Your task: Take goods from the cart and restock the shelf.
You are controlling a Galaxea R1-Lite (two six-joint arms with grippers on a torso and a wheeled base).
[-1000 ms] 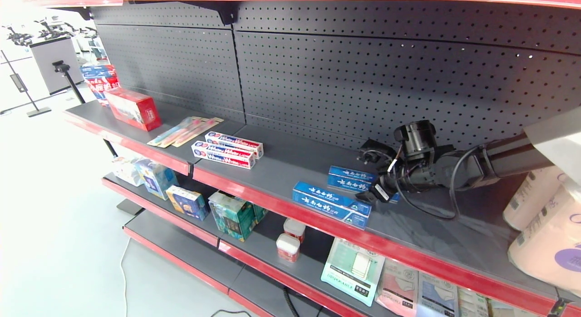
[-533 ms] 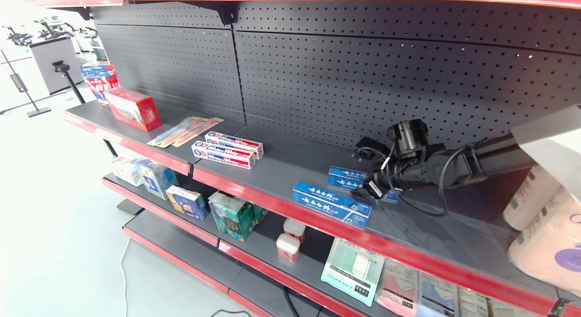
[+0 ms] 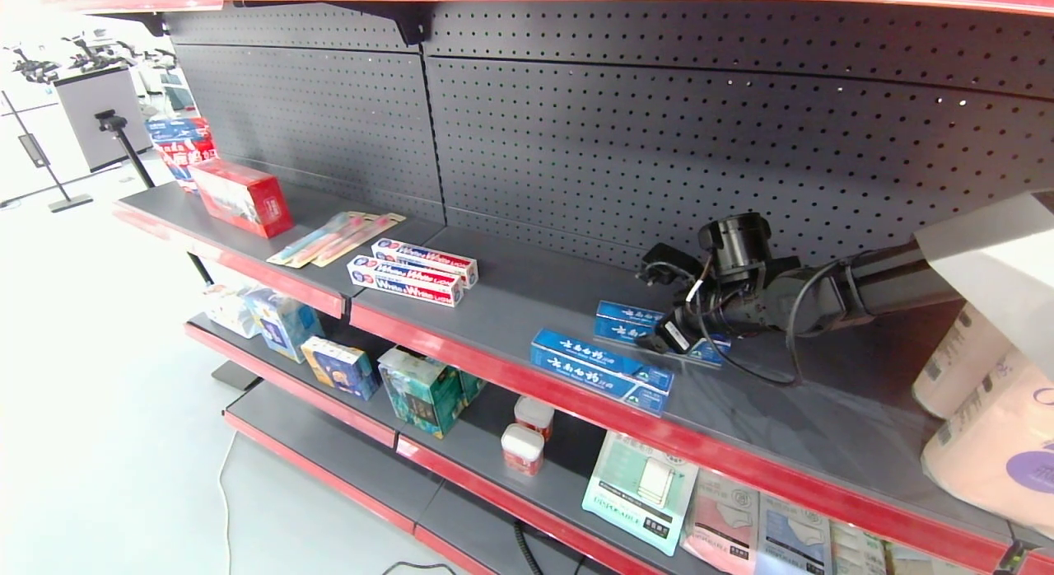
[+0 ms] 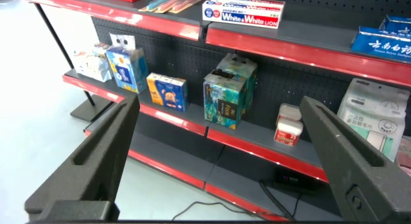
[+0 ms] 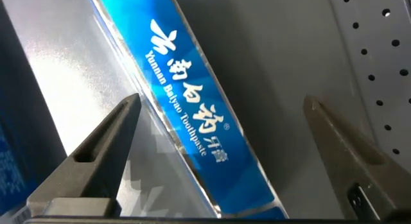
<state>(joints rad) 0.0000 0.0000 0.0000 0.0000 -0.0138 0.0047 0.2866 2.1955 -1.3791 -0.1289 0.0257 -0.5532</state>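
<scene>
Two blue toothpaste boxes lie on the grey middle shelf (image 3: 527,291): one along the red front lip (image 3: 601,369), the other just behind it (image 3: 630,320). My right gripper (image 3: 661,338) hovers at the rear box's middle, open. In the right wrist view that blue box (image 5: 192,121) lies flat on the shelf between the spread fingers of the right gripper (image 5: 220,101), untouched. My left gripper (image 4: 218,99) is open and empty, held out in front of the lower shelves.
Two white toothpaste boxes (image 3: 412,274), toothbrush packs (image 3: 333,237) and a red box (image 3: 243,198) sit further left on this shelf. Paper rolls (image 3: 988,410) stand at the right. The pegboard wall (image 3: 659,147) is close behind. Boxed goods (image 4: 228,89) fill the lower shelves.
My right arm has shifted left and deeper over the shelf, bringing the gripper further along the rear blue box. The boxes have not moved.
</scene>
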